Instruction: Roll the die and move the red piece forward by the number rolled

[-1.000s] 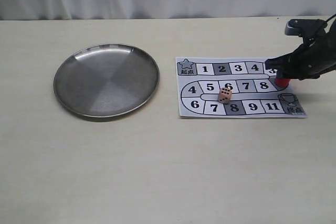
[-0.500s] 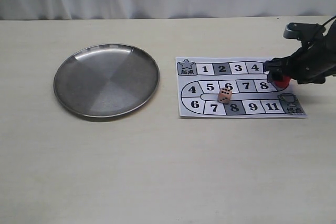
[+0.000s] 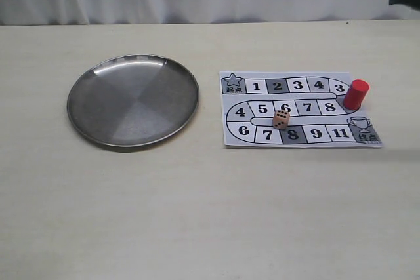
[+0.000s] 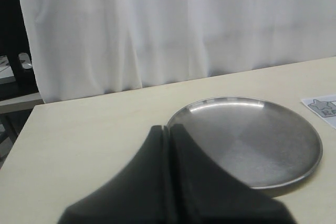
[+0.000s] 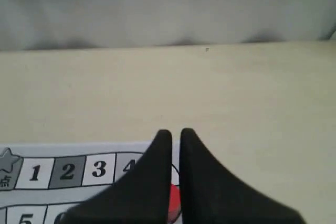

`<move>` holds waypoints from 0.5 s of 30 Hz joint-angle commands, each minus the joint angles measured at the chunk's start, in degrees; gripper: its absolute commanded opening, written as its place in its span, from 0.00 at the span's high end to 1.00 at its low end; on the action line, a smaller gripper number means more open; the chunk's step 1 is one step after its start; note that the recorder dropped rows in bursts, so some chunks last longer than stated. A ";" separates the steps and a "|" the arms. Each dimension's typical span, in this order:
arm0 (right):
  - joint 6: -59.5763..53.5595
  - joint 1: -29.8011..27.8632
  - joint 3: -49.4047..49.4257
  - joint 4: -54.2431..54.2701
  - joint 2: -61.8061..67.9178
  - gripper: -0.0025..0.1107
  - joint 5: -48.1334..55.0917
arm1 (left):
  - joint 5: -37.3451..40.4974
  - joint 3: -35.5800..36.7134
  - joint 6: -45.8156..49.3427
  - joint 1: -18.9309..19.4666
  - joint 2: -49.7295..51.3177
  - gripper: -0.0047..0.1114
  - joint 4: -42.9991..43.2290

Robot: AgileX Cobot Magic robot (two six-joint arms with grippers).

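On the pale table (image 3: 197, 214), a steel plate (image 3: 133, 100) lies left of a numbered game board (image 3: 298, 137).
Left gripper (image 4: 169, 127) has its fingers pressed together; right gripper (image 5: 175, 132) has fingers all but touching, empty. The red piece (image 3: 356, 94) stands upright at the board's right bend beside square 8. The die (image 3: 281, 119) rests just below square 6.

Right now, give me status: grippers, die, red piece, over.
Left gripper shut, empty; right gripper shut, empty, clear of the board. Red piece upright at the board's right edge. Die on the board beside the 6. Nothing blocking.
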 commanded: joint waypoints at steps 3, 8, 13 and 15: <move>1.03 -0.08 20.01 4.52 -20.65 0.94 -14.09 | -0.51 0.10 -0.05 -0.14 -0.06 0.96 0.00; 6.77 -0.08 34.40 4.52 -36.95 0.94 -20.87 | -0.51 0.10 -0.05 -0.14 -0.06 0.96 0.00; 11.61 -0.08 45.01 4.05 -48.54 0.94 -26.70 | -0.51 0.10 -0.05 -0.14 -0.06 0.96 0.00; 12.70 0.68 48.35 4.05 -51.89 0.94 -28.31 | -0.51 0.10 -0.05 -0.14 -0.06 0.96 0.00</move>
